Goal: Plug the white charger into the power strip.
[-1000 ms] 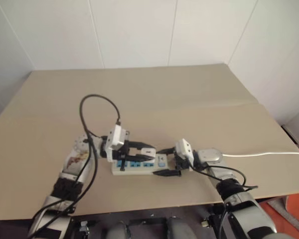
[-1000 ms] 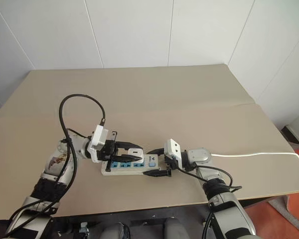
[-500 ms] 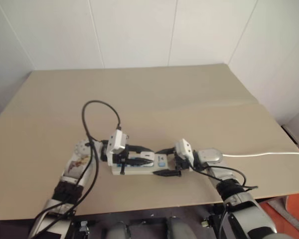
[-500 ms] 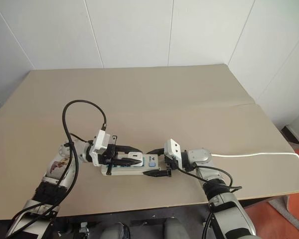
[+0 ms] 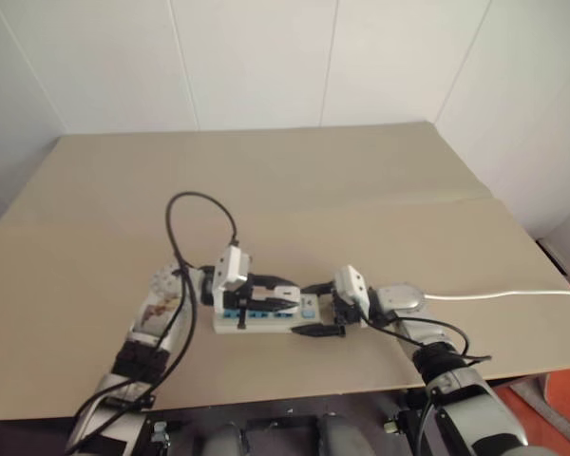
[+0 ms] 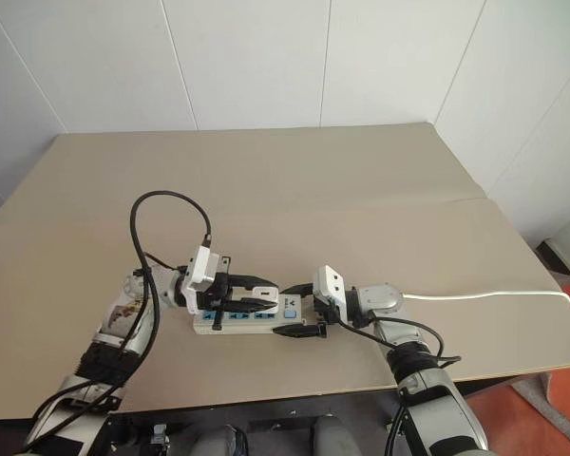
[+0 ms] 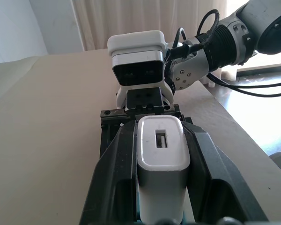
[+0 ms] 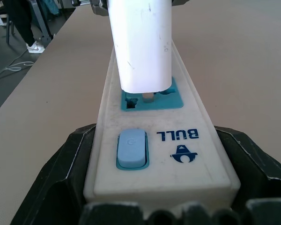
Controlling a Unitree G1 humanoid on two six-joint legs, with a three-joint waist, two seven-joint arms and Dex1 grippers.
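The power strip (image 5: 261, 323) lies flat on the table, a white bar with blue socket faces and a blue switch (image 8: 131, 149) at its right end. My right gripper (image 5: 310, 309) is shut on that end, one black finger (image 8: 61, 187) on each side. The white charger (image 7: 161, 145) stands upright over the socket (image 8: 150, 99) beside the switch, and my left gripper (image 5: 283, 296) is shut on it. In the right wrist view a short piece of prong shows between the charger (image 8: 140, 42) and the socket face.
The strip's white cord (image 5: 499, 294) runs off to the right across the table. A black cable (image 5: 199, 204) loops up over my left arm. The table's front edge (image 5: 294, 385) is close in front of the strip. White walls stand beyond the far edge.
My left forearm and wrist have swung a little to the right and lower, towards the strip. The charger stays over the same socket. The right gripper and the strip have kept still.
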